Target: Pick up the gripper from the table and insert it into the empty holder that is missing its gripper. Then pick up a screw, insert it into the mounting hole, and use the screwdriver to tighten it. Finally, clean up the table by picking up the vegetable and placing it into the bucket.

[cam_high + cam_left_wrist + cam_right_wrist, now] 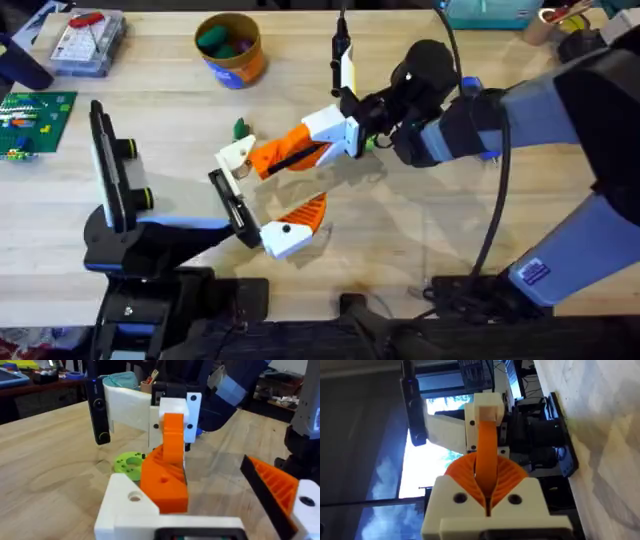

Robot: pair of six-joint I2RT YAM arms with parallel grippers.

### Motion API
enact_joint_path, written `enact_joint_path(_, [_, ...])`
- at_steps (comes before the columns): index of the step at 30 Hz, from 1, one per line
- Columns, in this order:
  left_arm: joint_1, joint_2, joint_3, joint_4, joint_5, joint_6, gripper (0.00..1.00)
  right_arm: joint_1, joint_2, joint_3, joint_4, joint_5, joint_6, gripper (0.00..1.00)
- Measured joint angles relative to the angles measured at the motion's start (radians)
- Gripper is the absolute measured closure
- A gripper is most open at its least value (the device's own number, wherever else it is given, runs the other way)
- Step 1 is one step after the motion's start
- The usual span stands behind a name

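at table centre, my right gripper [300, 152] clamps the gripper [262, 155], long axis level, cream base leading toward the holder [228, 205] just beside it; right arm nearer; left gripper is open

The right gripper [300, 152] was closed on the gripper [245, 155], which stood just beside the holder [228, 205]; the bucket [231, 46] stood well apart

Open table right of the stand [150, 240]; bucket [232, 47] stands far back.
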Motion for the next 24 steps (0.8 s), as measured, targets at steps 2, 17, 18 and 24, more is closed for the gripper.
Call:
enact_joint_path(2, [0.0,0.0,0.0,0.0,0.0,0.0,0.014,0.0,0.0,0.0,0.0,0.002,0.0,0.99])
enact_joint_path(17, [0.0,0.0,0.0,0.007,-0.004,0.0,0.015,0.016,0.0,0.0,-0.005,0.043,-0.043,0.99])
enact_joint_path(18, [0.0,0.0,0.0,0.007,-0.005,0.0,0.015,0.017,0.0,0.0,-0.005,0.046,-0.047,0.99])
enact_joint_path(24, [0.0,0.0,0.0,0.011,-0.007,0.001,0.014,0.019,0.0,0.0,-0.008,0.072,-0.069,0.99])
